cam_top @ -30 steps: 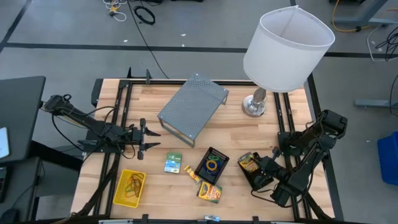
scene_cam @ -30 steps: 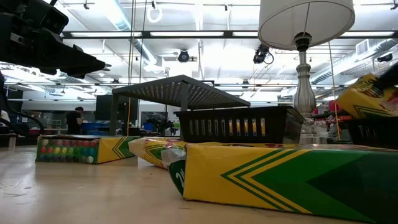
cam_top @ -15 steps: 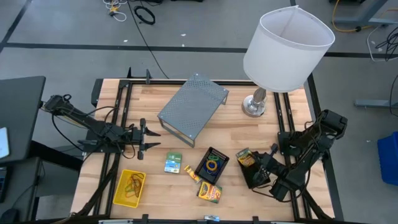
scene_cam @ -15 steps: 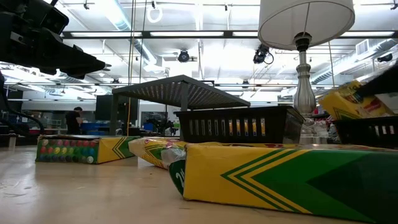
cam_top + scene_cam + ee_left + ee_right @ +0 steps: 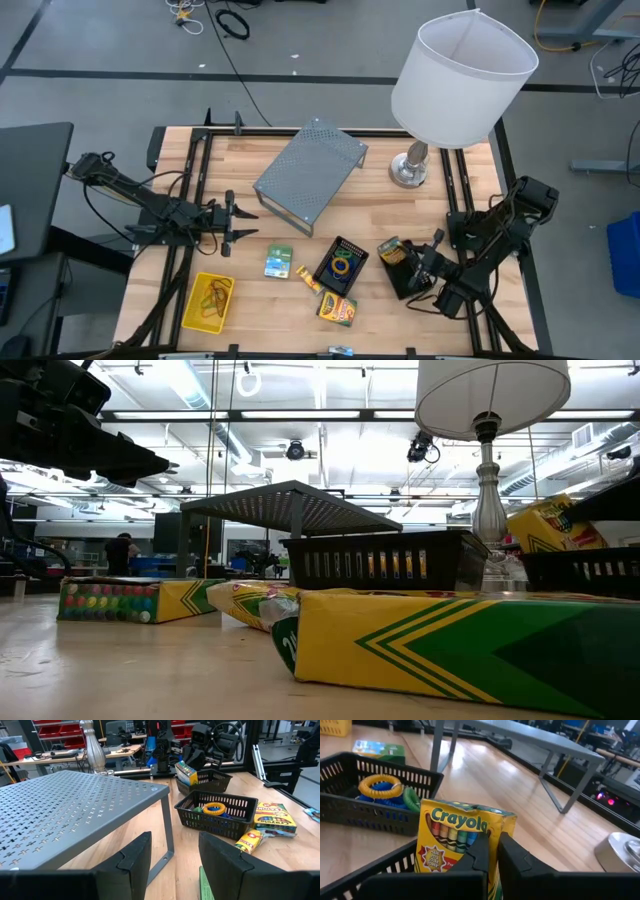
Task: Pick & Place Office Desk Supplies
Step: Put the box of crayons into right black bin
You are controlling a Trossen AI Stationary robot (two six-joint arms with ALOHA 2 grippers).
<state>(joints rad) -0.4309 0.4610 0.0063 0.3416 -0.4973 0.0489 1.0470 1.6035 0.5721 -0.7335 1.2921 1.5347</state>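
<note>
- Nearest the front edge of the table point(image 5: 400, 330): a crayon box point(image 5: 338, 309) lying flat, with a smaller crayon pack point(image 5: 307, 281) just beside it.
- Off to the front left: a yellow basket point(image 5: 205, 303) with some thin loops inside, maybe rubber bands, too small to tell for sure.
- A bit farther in: a small green-white packet point(image 5: 278, 262) lying flat on the wood.
- Beside that packet: a black mesh tray point(image 5: 341, 264) holding yellow and blue rubber-band rings point(image 5: 381, 786).
- On the right side: a second black mesh tray point(image 5: 410, 281), with the right gripper point(image 5: 412, 262) over it.
- Right fingers point(image 5: 481, 854) pressed tight on a yellow Crayola box point(image 5: 457, 840), pinching it at one edge.
- Crayola box held upright and a bit tilted, over the far end of the second tray, lifted above the tray rim in the low view.
- On the left side: the left gripper point(image 5: 230, 223) hanging over bare wood, well apart from every supply.
- Left fingers point(image 5: 134, 858) spread apart with nothing between them.
- Past the trays, in the middle: a grey metal shelf point(image 5: 309, 174) with small holes, standing on its legs.
- Farthest back on the right: a big lamp point(image 5: 455, 75) with a white shade and a silver foot.
</note>
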